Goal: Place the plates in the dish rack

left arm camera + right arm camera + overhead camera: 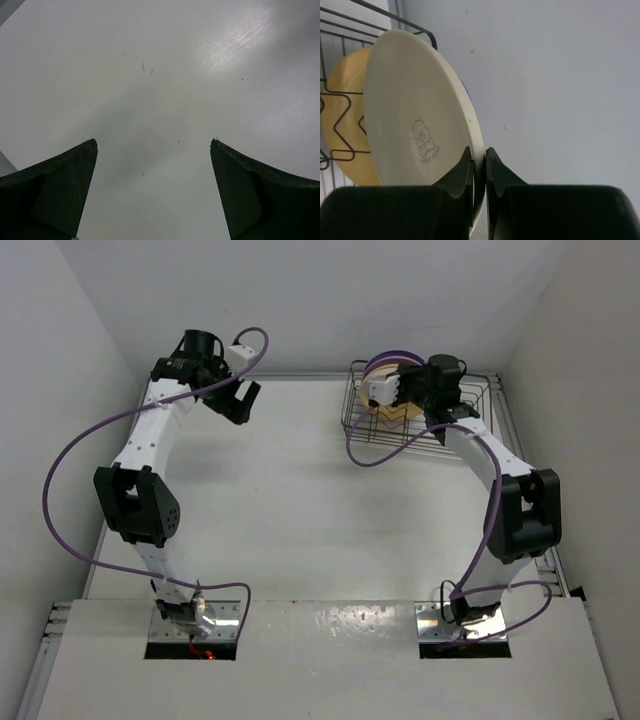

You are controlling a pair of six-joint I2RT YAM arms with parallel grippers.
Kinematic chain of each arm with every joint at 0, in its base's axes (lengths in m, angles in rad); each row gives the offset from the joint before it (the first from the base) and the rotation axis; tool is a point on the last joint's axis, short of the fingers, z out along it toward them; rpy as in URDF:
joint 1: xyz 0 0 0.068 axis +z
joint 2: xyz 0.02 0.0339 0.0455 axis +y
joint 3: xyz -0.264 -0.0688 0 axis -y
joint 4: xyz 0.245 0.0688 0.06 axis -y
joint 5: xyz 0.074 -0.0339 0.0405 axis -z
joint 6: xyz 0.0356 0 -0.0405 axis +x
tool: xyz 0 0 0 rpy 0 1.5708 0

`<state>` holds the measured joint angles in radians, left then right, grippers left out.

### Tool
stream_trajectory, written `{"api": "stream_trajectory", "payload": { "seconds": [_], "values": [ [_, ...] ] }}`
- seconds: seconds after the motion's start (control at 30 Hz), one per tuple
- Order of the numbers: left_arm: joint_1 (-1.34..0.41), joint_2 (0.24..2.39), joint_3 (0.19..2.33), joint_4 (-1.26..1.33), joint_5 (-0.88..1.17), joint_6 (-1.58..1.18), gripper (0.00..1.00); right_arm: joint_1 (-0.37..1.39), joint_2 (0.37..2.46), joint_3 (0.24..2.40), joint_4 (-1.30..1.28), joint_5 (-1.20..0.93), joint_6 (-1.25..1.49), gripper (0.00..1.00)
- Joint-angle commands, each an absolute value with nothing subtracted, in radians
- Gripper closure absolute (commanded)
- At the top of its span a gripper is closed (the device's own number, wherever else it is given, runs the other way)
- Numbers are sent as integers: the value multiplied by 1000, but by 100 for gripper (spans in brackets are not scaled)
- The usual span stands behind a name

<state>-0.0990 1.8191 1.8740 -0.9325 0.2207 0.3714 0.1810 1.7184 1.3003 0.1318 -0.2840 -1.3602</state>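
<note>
My right gripper [479,150] is shut on the rim of the cream-white plate [415,115], holding it upright over the grey wire dish rack [362,430] at the back right. The orange-yellow plate [342,125] stands in the rack behind the wire divider [340,130]; it also shows in the top view [390,412]. A lavender purple plate [385,359] stands on edge at the rack's far side, and a purple sliver shows behind the cream plate [468,95]. My left gripper [152,145] is open and empty above bare table at the back left [238,400].
White walls close in the table on the left, back and right. The rack's right half [478,400] holds no plates that I can see. My right arm [495,470] reaches over the rack's near right corner.
</note>
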Motion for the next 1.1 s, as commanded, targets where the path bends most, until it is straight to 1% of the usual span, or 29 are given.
{"api": "stream_trajectory", "payload": {
  "seconds": [0.0,0.17,0.2,0.27,0.43,0.6,0.63,0.67,0.73,0.77,0.8,0.9,0.97,1.07],
  "values": [
    [-84,1816,1865,-913,235,356,0,204,1698,1295,276,-232,-1358,100],
    [-75,1816,1865,-913,244,356,0,247,1677,1143,357,-157,-1371,100],
    [-75,1816,1865,-913,244,356,0,250,1678,1126,420,-134,-1368,100],
    [-66,1825,1865,-913,244,365,0,259,1687,1085,458,-112,-1355,100],
    [-66,1825,1874,-922,253,365,0,256,1724,1072,527,-72,-1350,100],
    [-66,1825,1875,-922,253,365,0,262,1738,1088,526,-92,-1292,100],
    [-57,1825,1875,-922,253,365,0,259,1743,1098,528,-89,-1281,99],
    [-57,1825,1875,-931,253,365,0,259,1753,1098,532,-84,-1270,94],
    [-57,1825,1875,-931,253,365,0,262,1756,1101,548,-71,-1273,76],
    [-57,1825,1875,-931,253,365,0,259,1750,1095,560,-69,-1260,64],
    [-57,1825,1875,-931,253,365,0,262,1750,1088,580,-69,-1255,43],
    [-57,1816,1865,-931,253,365,0,265,1732,1089,611,-63,-1224,28],
    [-57,1816,1865,-931,253,365,0,271,1718,1098,611,-37,-1178,25],
    [-57,1816,1845,-931,271,365,0,285,1683,1146,585,50,-941,24]
  ]
}}
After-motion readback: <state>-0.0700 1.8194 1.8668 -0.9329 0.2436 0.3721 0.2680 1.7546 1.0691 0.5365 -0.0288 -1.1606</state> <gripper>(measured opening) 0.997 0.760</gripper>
